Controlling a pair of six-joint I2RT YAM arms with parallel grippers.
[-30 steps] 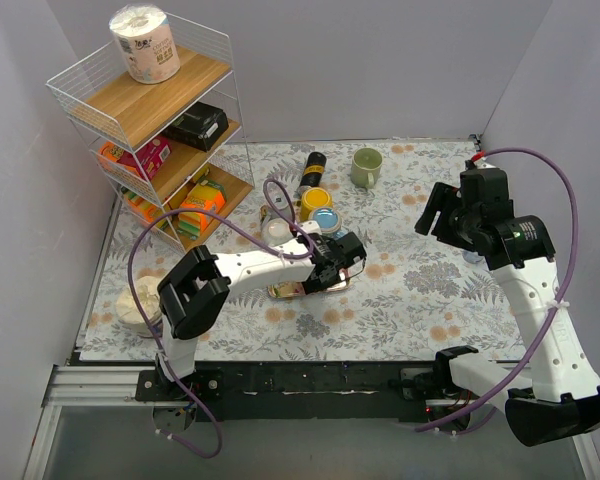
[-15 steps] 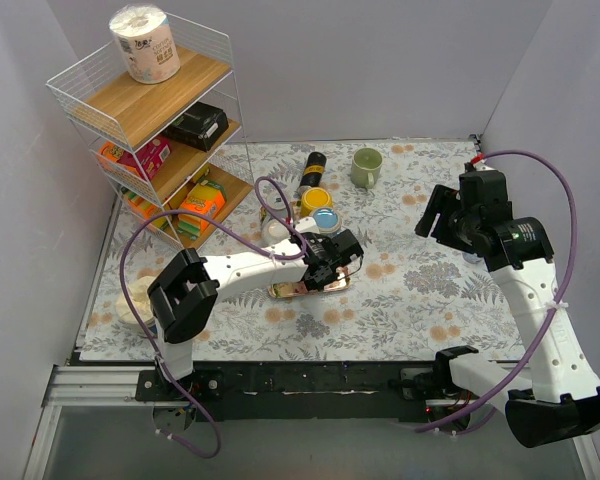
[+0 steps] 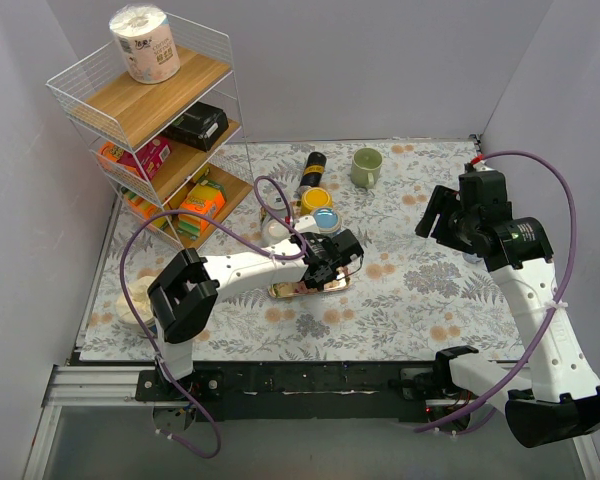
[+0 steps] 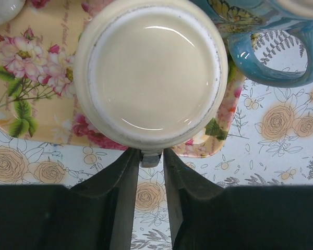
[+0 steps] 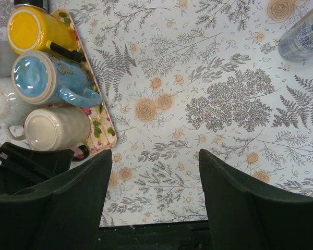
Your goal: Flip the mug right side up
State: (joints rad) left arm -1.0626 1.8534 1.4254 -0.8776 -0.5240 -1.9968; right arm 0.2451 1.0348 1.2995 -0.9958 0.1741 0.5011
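Note:
A cream mug (image 4: pixel 151 78) stands upside down on a floral tray (image 4: pixel 21 67), its flat base facing the left wrist camera. My left gripper (image 4: pixel 151 153) is shut on the mug's handle (image 4: pixel 151 158), which shows as a small grey piece between the fingertips. In the top view the left gripper (image 3: pixel 335 262) covers most of the mug on the tray (image 3: pixel 285 292). The right wrist view shows the mug (image 5: pixel 57 127) with the left gripper at its lower left. My right gripper (image 3: pixel 435 212) is open and empty, high over the right half of the table (image 5: pixel 155 172).
On the tray stand a blue mug (image 5: pixel 47 78), a yellow mug (image 5: pixel 34 28) and a white mug (image 5: pixel 2 104). A green mug (image 3: pixel 366 167) and a dark bottle (image 3: pixel 312 165) lie further back. A can (image 5: pixel 305 34) lies right. A wire shelf rack (image 3: pixel 150 130) stands at back left.
The left arm's elbow has shifted slightly to the left; its gripper stays at the cream mug. The right arm has hardly moved.

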